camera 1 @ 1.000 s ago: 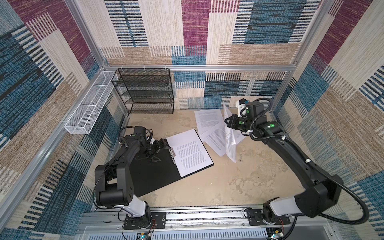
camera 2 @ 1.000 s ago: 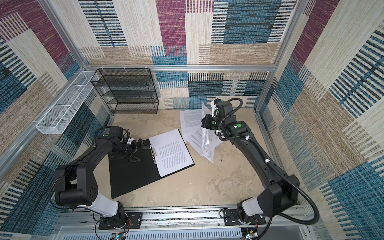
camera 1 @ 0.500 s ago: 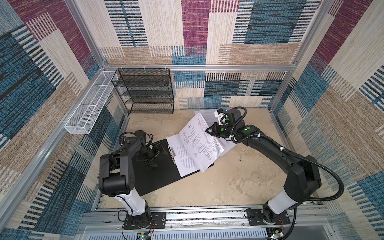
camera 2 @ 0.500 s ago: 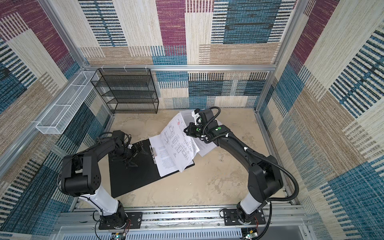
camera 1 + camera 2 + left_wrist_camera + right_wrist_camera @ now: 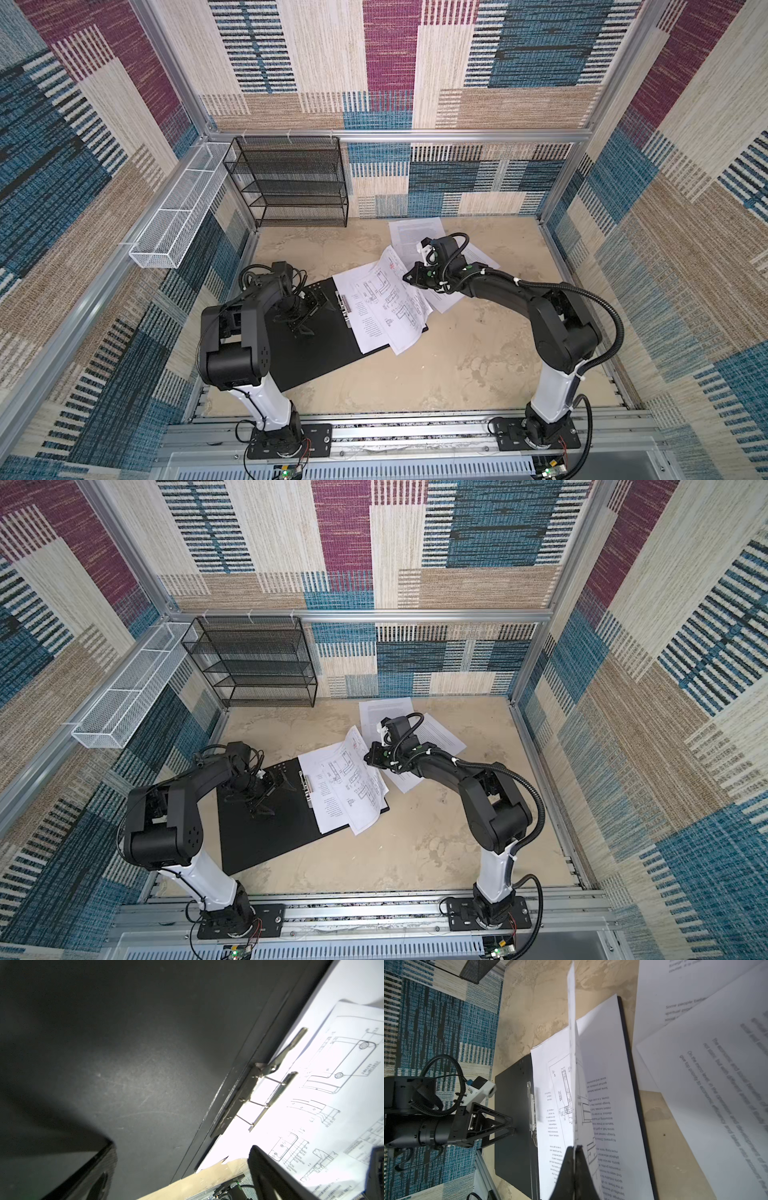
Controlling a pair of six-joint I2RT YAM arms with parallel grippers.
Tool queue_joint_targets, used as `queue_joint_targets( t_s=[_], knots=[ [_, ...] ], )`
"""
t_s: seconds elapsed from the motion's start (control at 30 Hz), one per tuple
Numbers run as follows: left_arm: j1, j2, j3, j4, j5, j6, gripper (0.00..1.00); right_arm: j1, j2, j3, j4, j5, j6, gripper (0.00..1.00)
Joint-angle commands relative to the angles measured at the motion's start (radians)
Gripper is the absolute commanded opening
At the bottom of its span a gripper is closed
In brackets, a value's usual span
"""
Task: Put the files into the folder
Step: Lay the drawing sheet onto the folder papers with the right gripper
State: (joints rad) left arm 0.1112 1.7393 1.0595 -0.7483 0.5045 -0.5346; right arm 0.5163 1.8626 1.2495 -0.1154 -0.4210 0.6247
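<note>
The folder (image 5: 316, 345) (image 5: 266, 833) lies open on the table, black inside up, with its metal clip bar (image 5: 344, 305) (image 5: 239, 1101) along the spine. A text sheet (image 5: 608, 1084) lies on its right half. My right gripper (image 5: 409, 277) (image 5: 368, 756) (image 5: 574, 1148) is shut on the edge of a drawing sheet (image 5: 395, 299) (image 5: 355, 783) (image 5: 572, 1022). That sheet slants down over the text sheet, reaching near the clip. My left gripper (image 5: 305, 316) (image 5: 266, 793) (image 5: 182, 1147) stands open, low over the left flap. More files (image 5: 415, 235) (image 5: 716, 1084) lie at the back right.
A black wire-mesh rack (image 5: 291, 183) stands against the back wall. A white wire basket (image 5: 178, 216) hangs on the left wall. Aluminium frame rails run along the table's front edge (image 5: 395, 428). Patterned walls close in on three sides.
My right gripper has carried the drawing sheet from the back right leftward and down over the folder's right half. The left gripper has stayed open over the left flap, its arm shifting slightly.
</note>
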Motion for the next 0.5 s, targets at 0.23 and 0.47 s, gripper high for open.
queue_joint_targets(
  t_s=[0.23, 0.47],
  knots=[
    [0.001, 0.011, -0.004, -0.015, -0.009, 0.026, 0.98, 0.011, 0.075, 0.013, 0.121, 0.040, 0.073, 0.00],
    [0.001, 0.015, -0.006, -0.011, -0.006, 0.024, 0.98, 0.025, 0.117, 0.034, 0.137, 0.028, 0.088, 0.00]
  ],
)
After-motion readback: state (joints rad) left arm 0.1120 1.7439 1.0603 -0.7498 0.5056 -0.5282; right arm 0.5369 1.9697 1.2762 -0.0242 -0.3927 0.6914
